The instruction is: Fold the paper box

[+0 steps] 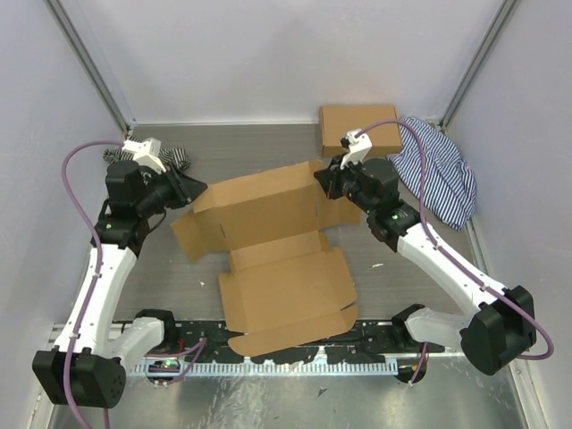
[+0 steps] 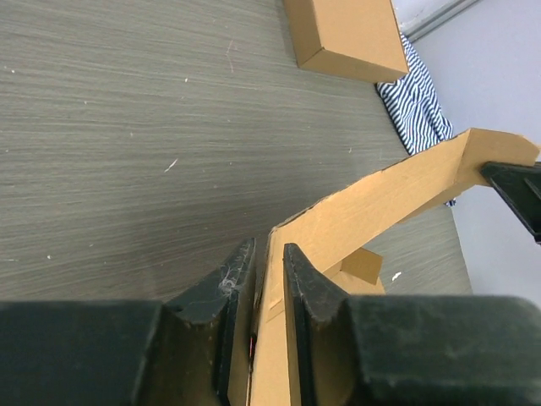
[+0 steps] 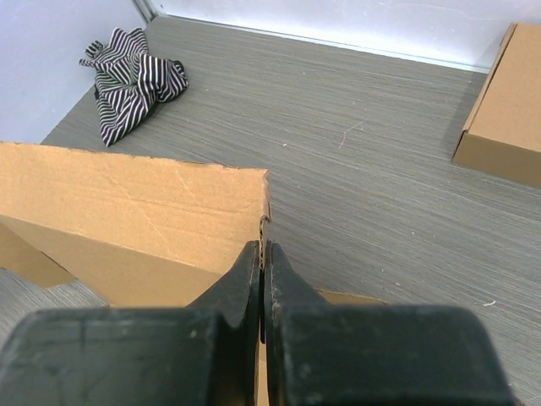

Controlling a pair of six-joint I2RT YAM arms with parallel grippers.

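- When viewed from above, shows box (image 1: 286, 277) mid-table, mostly flat, long axis running from near edge to far side.
- Far panel tipped up off the table (image 1: 241, 152), spanning left to right between both arms.
- Left fingers (image 1: 197, 190): part open around that panel's left end, cardboard between them.
- Right fingers (image 1: 322, 180): pressed together on its right corner, thin edge pinched.
- One arm per end, equally near; rest of box lying toward the bases from both hands; likely next, swinging the panel nearward.
- Beyond, apart: spare box (image 1: 357, 125), striped cloth (image 1: 438, 170).
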